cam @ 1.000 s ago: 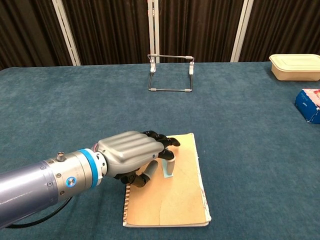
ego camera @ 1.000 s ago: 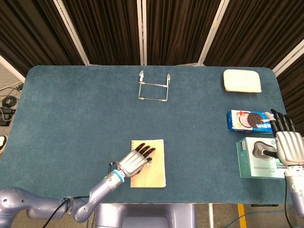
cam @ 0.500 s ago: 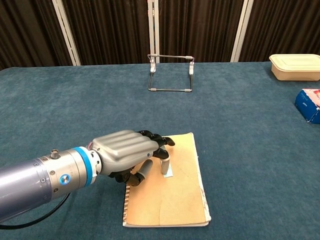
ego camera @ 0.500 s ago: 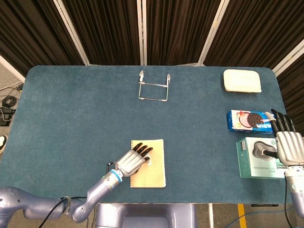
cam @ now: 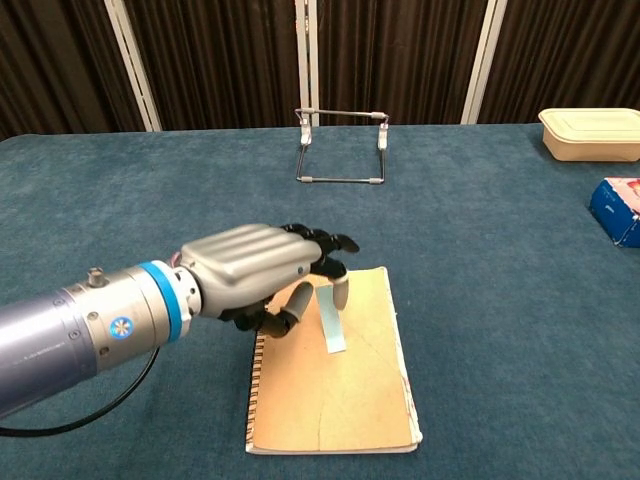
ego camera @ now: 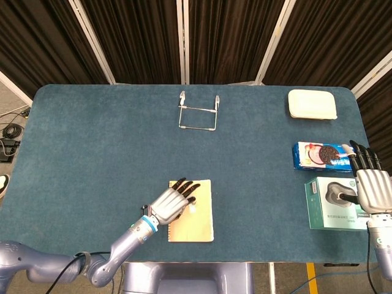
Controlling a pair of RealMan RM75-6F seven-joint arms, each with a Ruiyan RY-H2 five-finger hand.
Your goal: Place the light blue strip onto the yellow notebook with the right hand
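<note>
The yellow notebook (cam: 340, 400) lies near the table's front edge, also seen from the head view (ego camera: 201, 223). The light blue strip (cam: 331, 322) lies on its upper part. My left hand (cam: 262, 278) hovers over the notebook's top left corner with its fingers apart. One fingertip is right at the strip's far end, and I cannot tell whether it touches. From the head view the left hand (ego camera: 172, 203) covers part of the strip. My right hand (ego camera: 370, 185) is far off at the right edge, fingers stretched out and holding nothing.
A wire stand (ego camera: 198, 114) stands at the back middle. A cream lidded container (ego camera: 312, 104) sits at the back right. A blue cookie pack (ego camera: 318, 155) and a green-white box (ego camera: 334, 205) lie beside and under my right hand.
My left hand has lifted and drawn back to the left, its fingers still apart. The strip, earlier under the fingers, now lies more exposed on the notebook. My right hand has stayed still.
</note>
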